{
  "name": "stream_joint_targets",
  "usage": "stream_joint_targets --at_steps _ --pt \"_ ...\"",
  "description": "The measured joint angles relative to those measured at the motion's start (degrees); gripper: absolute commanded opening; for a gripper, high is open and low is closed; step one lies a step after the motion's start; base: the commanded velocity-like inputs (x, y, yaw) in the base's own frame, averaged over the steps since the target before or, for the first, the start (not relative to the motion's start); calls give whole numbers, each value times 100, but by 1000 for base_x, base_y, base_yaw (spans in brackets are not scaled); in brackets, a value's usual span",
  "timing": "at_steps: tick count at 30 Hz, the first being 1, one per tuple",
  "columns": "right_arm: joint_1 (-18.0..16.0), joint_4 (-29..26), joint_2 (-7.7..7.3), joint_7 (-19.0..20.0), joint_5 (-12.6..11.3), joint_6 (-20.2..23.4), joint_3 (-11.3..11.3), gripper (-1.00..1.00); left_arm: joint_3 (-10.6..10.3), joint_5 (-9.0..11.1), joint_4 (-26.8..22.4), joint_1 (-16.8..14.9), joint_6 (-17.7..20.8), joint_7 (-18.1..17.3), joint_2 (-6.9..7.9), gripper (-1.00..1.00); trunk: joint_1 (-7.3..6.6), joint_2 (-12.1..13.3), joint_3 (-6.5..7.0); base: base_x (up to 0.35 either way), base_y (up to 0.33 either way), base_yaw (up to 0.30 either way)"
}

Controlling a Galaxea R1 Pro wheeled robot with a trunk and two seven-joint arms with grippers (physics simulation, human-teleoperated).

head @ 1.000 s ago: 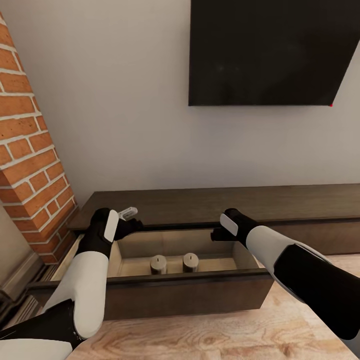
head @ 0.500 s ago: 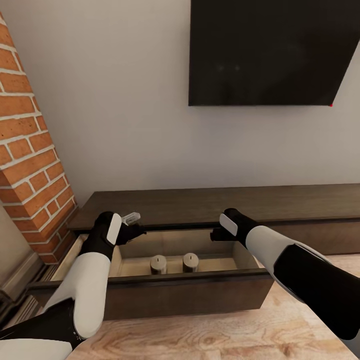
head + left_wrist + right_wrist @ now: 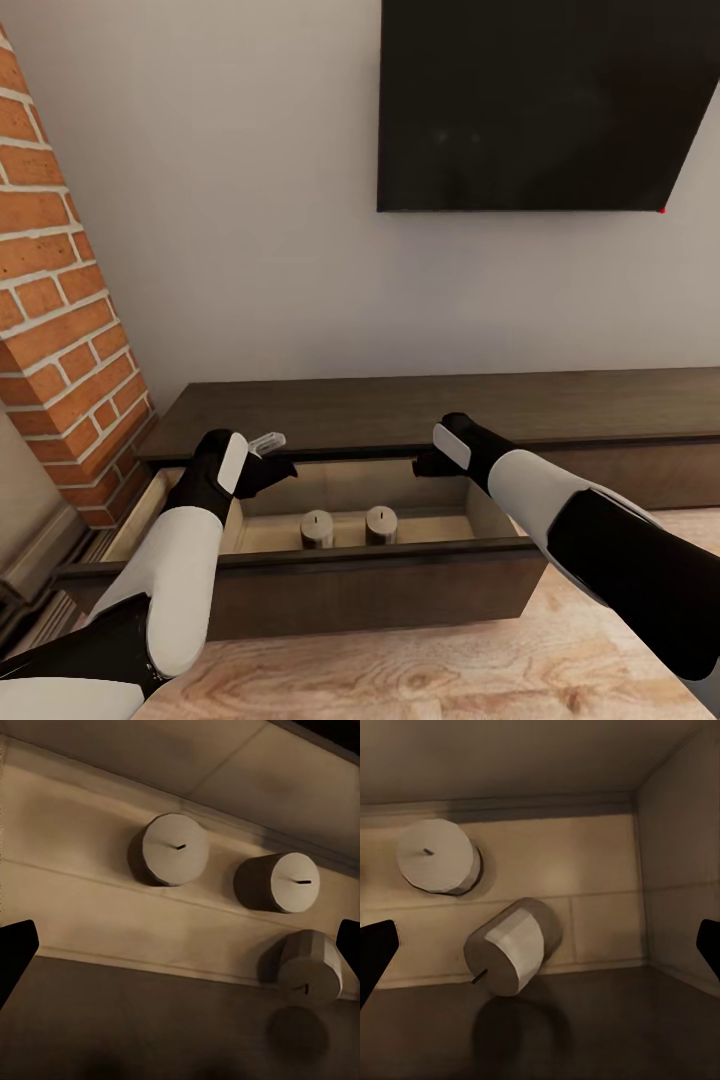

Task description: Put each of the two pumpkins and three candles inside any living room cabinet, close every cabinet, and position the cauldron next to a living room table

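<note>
Head view shows our long dark cabinet point(image 3: 420, 405) with one drawer point(image 3: 380, 585) pulled open. Its stiff, weighty front should push shut best from the middle. Three candles point(image 3: 176, 849) lie inside, one tipped point(image 3: 510, 949); we judge them light, rigid, easiest gripped around the sides. Our left gripper point(image 3: 272, 462) and right gripper point(image 3: 418, 465) hover above, spread wide, empty.
</note>
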Motion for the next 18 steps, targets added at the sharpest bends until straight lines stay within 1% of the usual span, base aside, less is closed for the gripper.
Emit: stream_joint_targets --at_steps 3,9,12,18 --pt "-1 -171 -1 -6 0 32 -11 100 -3 0 2 0 0 5 6 100 0 0 0 0 0 0" --pt "-11 -285 3 -72 10 159 -27 100 -18 -4 1 0 0 18 14 100 0 0 0 0 0 0" --pt "-19 -313 9 -261 8 372 -30 100 -29 -7 -2 0 0 28 16 100 0 0 0 0 0 0" --pt "-24 -597 8 -487 -10 516 -40 100 -42 -8 -5 0 0 41 17 100 0 0 0 0 0 0"
